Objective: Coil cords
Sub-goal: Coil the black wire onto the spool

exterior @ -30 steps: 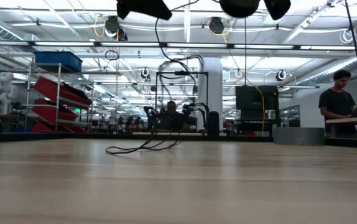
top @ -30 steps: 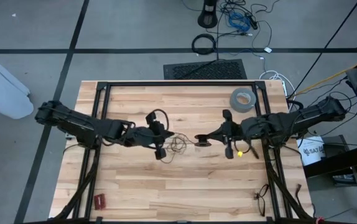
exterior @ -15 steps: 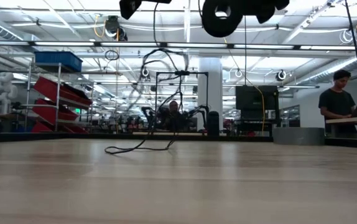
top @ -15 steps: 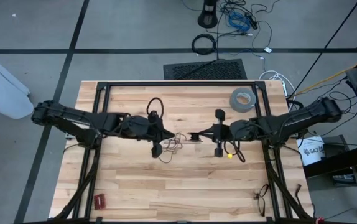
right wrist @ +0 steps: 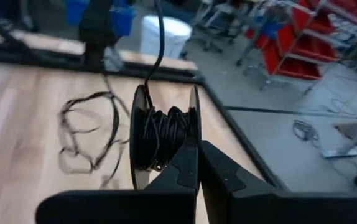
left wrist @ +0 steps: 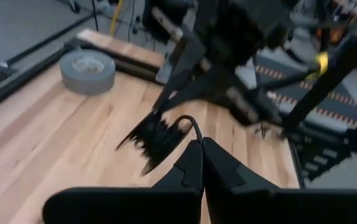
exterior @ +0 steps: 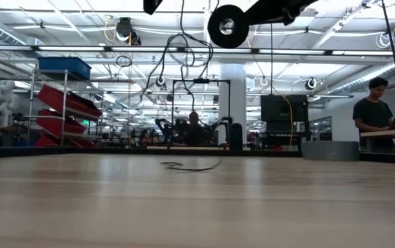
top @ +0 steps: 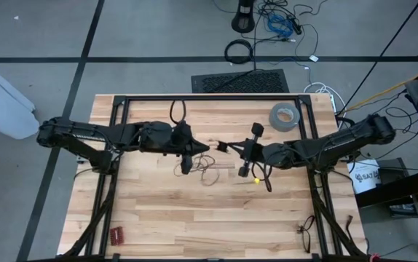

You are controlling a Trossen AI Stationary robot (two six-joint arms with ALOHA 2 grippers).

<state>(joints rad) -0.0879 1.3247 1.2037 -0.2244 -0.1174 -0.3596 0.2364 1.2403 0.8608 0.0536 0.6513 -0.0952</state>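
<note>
High view: left gripper [top: 207, 148] and right gripper [top: 222, 146] meet mid-table, the left closed on the thin black wire [top: 210, 175], the right on its small spool, loose loops lying just below. Right wrist view: wire wound on a small spool [right wrist: 164, 137] at closed fingertips. Left wrist view: fingers clamp the wire.

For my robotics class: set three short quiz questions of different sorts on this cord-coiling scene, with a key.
1. True or false: the grey tape roll lies on the table's far right part, untouched.
2. Multiple choice: the right gripper is shut on A) the tape roll, B) a spool wound with black wire, C) nothing.
3. Fill in: the loose tangle of thin wire lies on the table between the two ____.

Key: 1 true; 2 B; 3 grippers (the left gripper is shut, close to the spool).
</note>
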